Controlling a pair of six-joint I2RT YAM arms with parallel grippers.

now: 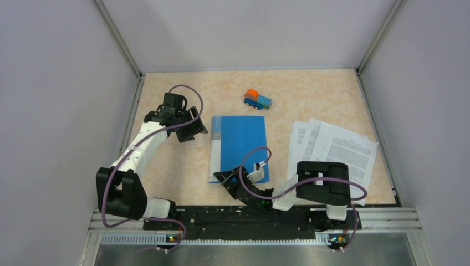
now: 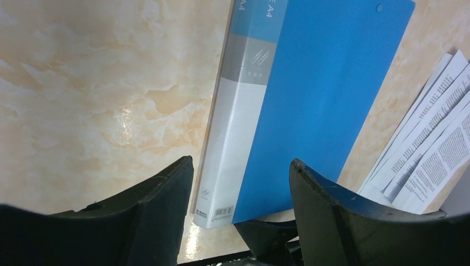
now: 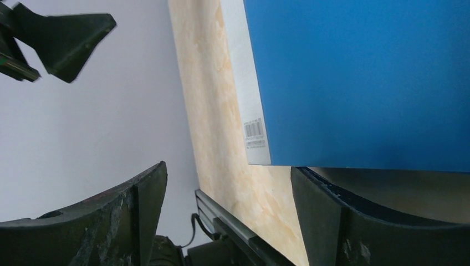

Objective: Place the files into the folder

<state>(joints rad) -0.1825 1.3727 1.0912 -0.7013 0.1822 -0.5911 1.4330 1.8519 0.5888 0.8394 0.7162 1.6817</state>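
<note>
The blue folder (image 1: 239, 145) lies shut and flat on the table, its pale spine strip (image 2: 235, 138) on its left side. The files (image 1: 331, 148) are fanned out in a loose white stack to its right, apart from it. My left gripper (image 1: 191, 132) hovers open just left of the folder's far corner, with nothing between its fingers. My right gripper (image 1: 238, 178) is open at the folder's near edge, turned on its side. In the right wrist view one of its fingers (image 3: 338, 216) sits right at that edge of the folder (image 3: 360, 77); nothing is gripped.
A small blue-and-orange toy truck (image 1: 258, 100) stands at the back, beyond the folder. Grey walls close in the table on the left, right and back. The black base rail (image 1: 249, 216) runs along the near edge.
</note>
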